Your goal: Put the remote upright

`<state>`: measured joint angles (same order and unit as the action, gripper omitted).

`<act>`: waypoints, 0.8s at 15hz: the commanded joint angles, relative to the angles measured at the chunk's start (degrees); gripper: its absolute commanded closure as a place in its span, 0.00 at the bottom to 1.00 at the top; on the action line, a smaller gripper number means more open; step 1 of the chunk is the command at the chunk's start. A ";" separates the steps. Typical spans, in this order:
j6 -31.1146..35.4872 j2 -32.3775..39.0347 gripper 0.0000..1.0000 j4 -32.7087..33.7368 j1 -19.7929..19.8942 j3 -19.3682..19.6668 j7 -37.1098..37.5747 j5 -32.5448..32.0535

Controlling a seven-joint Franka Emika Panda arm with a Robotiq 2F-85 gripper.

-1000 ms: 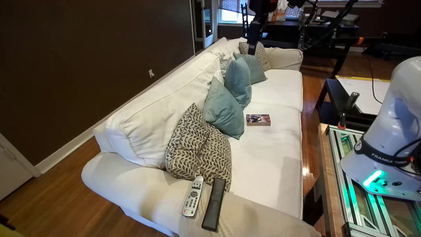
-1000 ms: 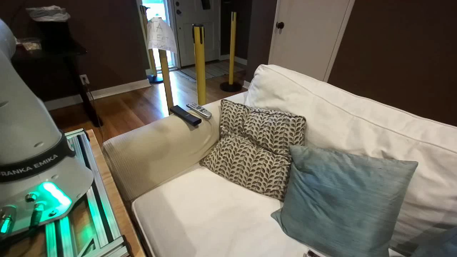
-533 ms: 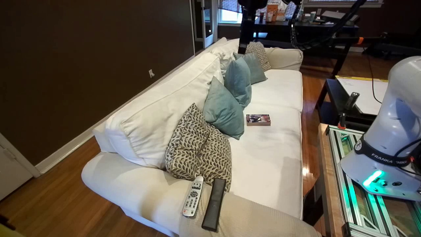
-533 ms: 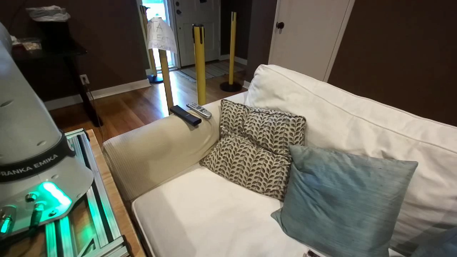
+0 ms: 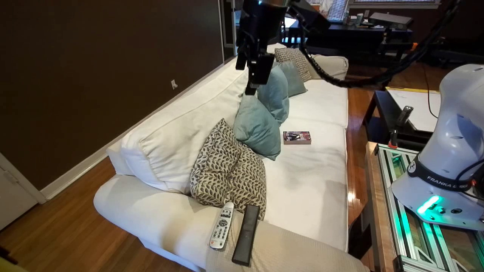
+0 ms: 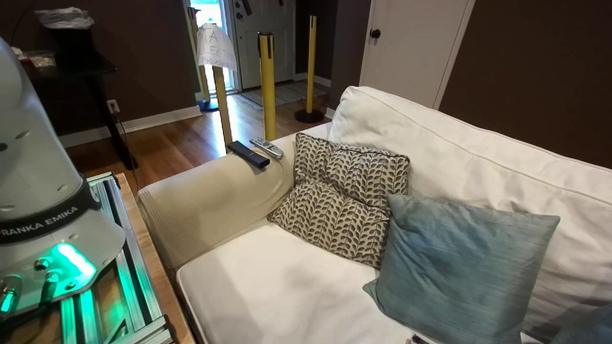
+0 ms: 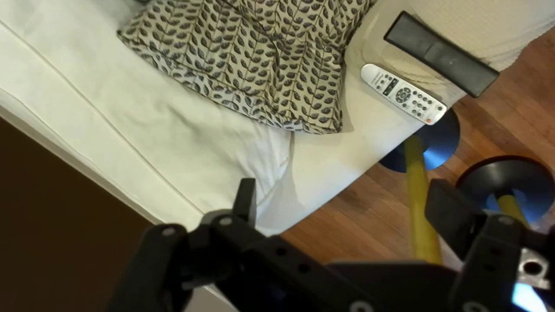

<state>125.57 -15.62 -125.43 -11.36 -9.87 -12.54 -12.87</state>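
Nearest in the wrist view, our claw (image 7: pixel 342 190) stands spread wide, with nothing between its jaws. Well beyond it lies the black remote (image 7: pixel 440 55), flat across the armrest (image 7: pixel 347 147) of the white sofa (image 5: pixel 310 196), as both exterior views also show. We judge it light, stiff and smooth-cased, apt to skid if nudged on that rounded top; it should bear a firm squeeze, though a fall could crack it. We would take hold across its narrow width, a little toward the end near the patterned cushion (image 7: pixel 260 56), so that turning it could stand it on its outer end. The soft armrest will, we think, make a poor footing for that. Just beside the black remote, not touching, lies the pale remote (image 7: pixel 403 94), leaving a slim gap to reach into. Farthest below is the wooden floor (image 7: pixel 524 99), and the black remote's outer end seems to reach past the armrest's edge above it.
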 commanded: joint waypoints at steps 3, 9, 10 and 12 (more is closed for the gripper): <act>6.30 4.25 0.00 -1.17 -4.68 -1.32 -12.26 3.38; 6.76 5.68 0.00 -1.19 -6.28 -2.22 -21.27 5.35; 6.78 5.85 0.00 -1.32 -6.54 -2.28 -23.41 5.95; 6.80 5.96 0.00 -1.42 -6.70 -2.31 -25.02 6.21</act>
<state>132.53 -9.71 -127.03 -18.58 -11.64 -37.57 -6.76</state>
